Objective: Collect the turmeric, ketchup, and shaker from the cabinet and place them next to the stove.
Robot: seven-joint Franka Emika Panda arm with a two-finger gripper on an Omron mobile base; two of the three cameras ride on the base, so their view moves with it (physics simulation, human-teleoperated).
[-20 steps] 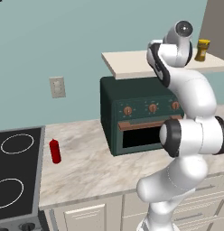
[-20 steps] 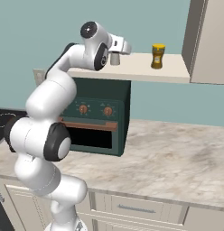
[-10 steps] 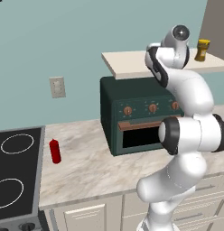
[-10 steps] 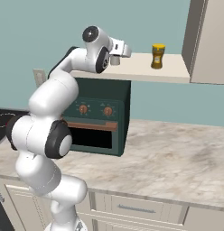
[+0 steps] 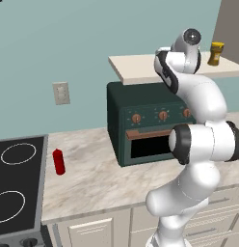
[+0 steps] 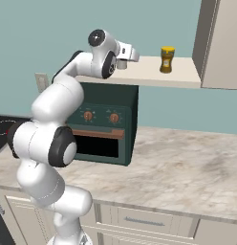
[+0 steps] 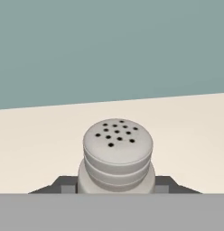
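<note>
Dark fingertips stand on both sides of the shaker, touching its grey body low in the hand view; the gripper is closed on the shaker; its rounded cap with small black holes faces the camera, and the shaker stands upright on the cream shelf of the cabinet; behind it is the teal wall.

From the right base view, the gripper is at the shelf, with the shaker seen as a small grey piece under the hand; the turmeric, a jar with yellow lid, stands upright on the same shelf, apart from the gripper, nearer to the taupe door; from the left base view the turmeric is at the far end of the shelf, just right of the arm.

Below the shelf, the green oven with copper knobs sits on the marble counter; the ketchup stands upright on this counter, just beside the stove, whose black top has white rings; an outlet is on the wall above the ketchup; cream drawers run under the counter.
</note>
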